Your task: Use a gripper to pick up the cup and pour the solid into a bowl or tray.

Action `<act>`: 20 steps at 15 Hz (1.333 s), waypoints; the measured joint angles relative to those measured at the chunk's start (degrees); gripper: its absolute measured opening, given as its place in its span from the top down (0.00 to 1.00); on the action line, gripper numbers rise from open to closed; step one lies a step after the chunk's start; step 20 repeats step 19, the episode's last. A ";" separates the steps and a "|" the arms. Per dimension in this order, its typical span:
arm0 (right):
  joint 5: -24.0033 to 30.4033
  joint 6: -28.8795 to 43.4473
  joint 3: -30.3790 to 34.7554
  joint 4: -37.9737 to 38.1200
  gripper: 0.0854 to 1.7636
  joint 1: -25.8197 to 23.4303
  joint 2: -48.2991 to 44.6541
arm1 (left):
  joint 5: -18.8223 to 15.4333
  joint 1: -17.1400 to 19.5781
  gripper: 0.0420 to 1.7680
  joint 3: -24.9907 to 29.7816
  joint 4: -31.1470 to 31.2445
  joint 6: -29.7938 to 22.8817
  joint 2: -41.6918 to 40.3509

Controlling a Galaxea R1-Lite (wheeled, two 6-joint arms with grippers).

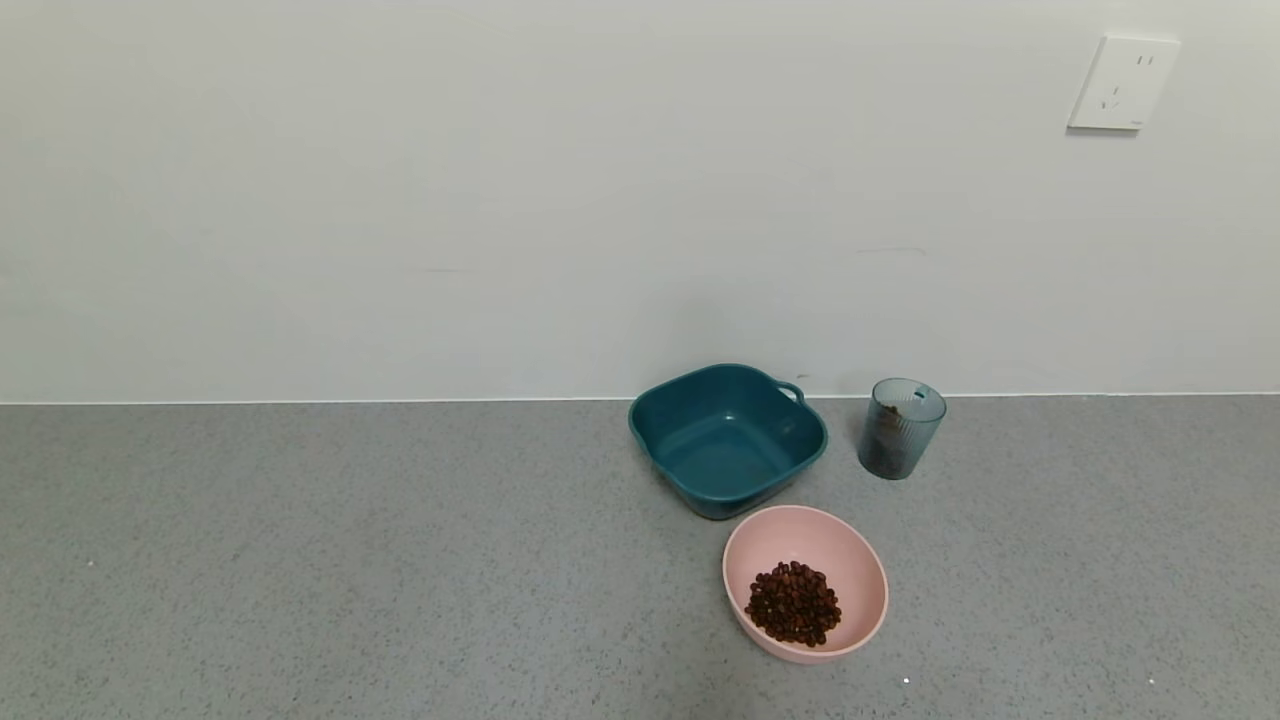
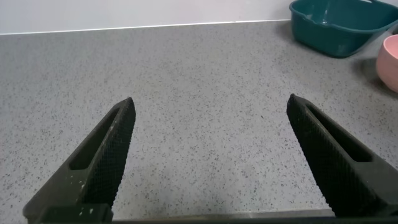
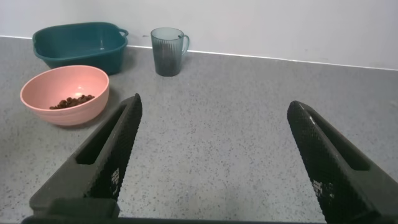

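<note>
The blue-grey ribbed cup [image 1: 900, 428] stands upright near the wall, right of the teal tub; dark pieces show through its side. It also shows in the right wrist view [image 3: 167, 51]. The pink bowl [image 1: 850, 560] sits in front of the tub and holds a pile of reddish-brown beans [image 1: 793, 603]; the bowl also shows in the right wrist view [image 3: 68, 102], with beans [image 3: 69, 102] inside it, and at the edge of the left wrist view [image 2: 389, 61]. My left gripper [image 2: 210, 107] is open over bare counter. My right gripper [image 3: 214, 106] is open, well short of the cup. Neither gripper shows in the head view.
A squarish teal tub [image 1: 728, 438] with a handle stands behind the pink bowl, empty; it also shows in the left wrist view [image 2: 339, 25] and the right wrist view [image 3: 79, 45]. The grey speckled counter [image 1: 350, 560] meets a pale wall with a socket [image 1: 1123, 82].
</note>
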 joint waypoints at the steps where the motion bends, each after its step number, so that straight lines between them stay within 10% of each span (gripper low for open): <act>1: 0.02 -0.06 1.38 -1.34 0.04 0.00 -0.02 | 0.00 0.00 0.01 0.00 0.00 0.00 0.00; 20: 0.93 0.52 9.86 -3.88 0.04 0.12 -0.02 | 0.00 0.00 0.01 0.00 -0.01 0.00 0.00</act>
